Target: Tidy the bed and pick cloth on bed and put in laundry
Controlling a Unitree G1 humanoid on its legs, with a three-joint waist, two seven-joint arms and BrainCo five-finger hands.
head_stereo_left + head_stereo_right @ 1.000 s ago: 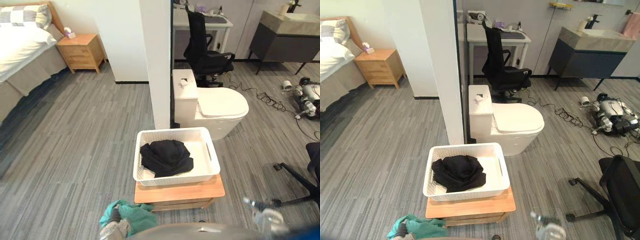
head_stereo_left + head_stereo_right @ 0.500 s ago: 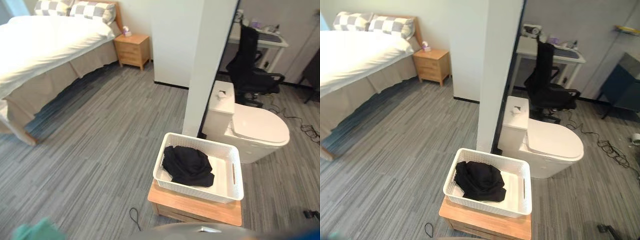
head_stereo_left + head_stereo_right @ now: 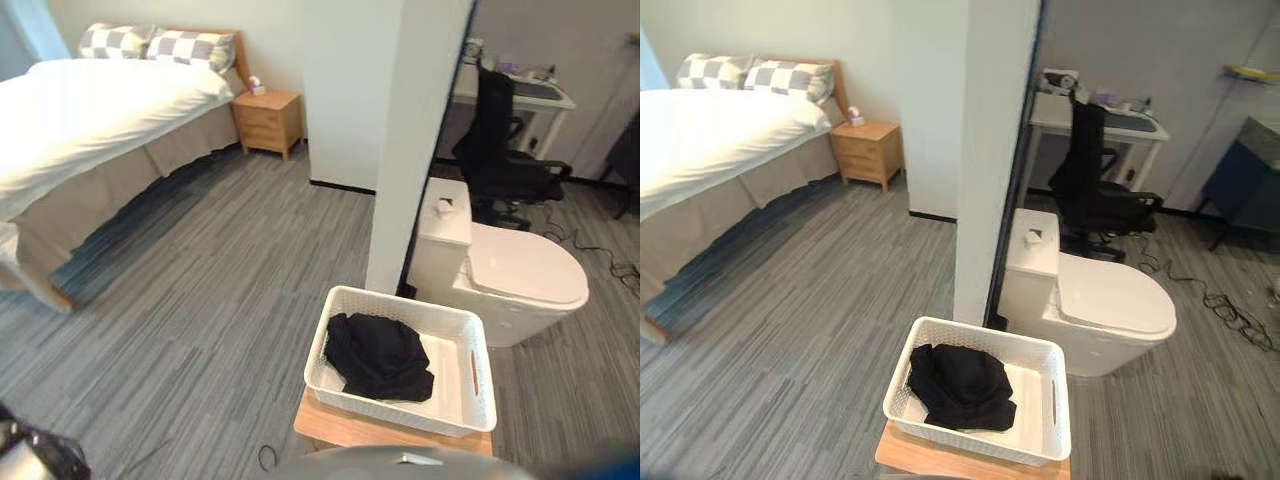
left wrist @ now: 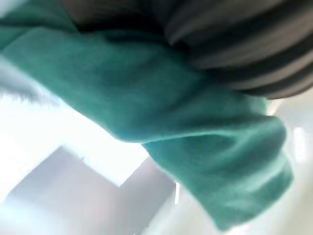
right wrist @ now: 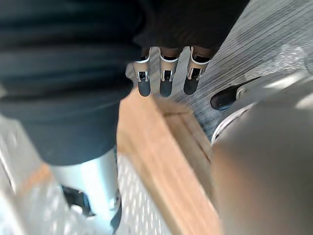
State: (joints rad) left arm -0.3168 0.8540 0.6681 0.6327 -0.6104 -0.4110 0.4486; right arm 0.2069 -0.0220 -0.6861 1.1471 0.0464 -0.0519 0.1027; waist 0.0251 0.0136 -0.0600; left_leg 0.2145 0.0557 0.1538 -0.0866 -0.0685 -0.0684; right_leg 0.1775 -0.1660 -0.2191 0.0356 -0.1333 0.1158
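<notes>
The left hand point(image 4: 234, 44) has a teal cloth point(image 4: 195, 147) gripped in it, fingers hidden. The right hand point(image 5: 165, 78) hangs relaxed and empty near the basket point(image 3: 390, 408). A black cloth point(image 3: 378, 355) lies in the basket (one load done); the teal one is not yet in it. The bed point(image 3: 90, 110), beyond the basket, looks tidy.

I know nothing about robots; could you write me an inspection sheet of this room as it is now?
Surface: grey striped floor; wooden stool carries the white basket.
Job's things: black cloth in the basket; teal cloth held by the left robot hand; bed with white duvet.
Clutter: nothing seen.
Robot hands: right robot hand open, empty, by the stool's edge.
Cables: black cables on floor beside the toilet.
Surroundings: toilet, pillar, nightstand, office chair, desk.
</notes>
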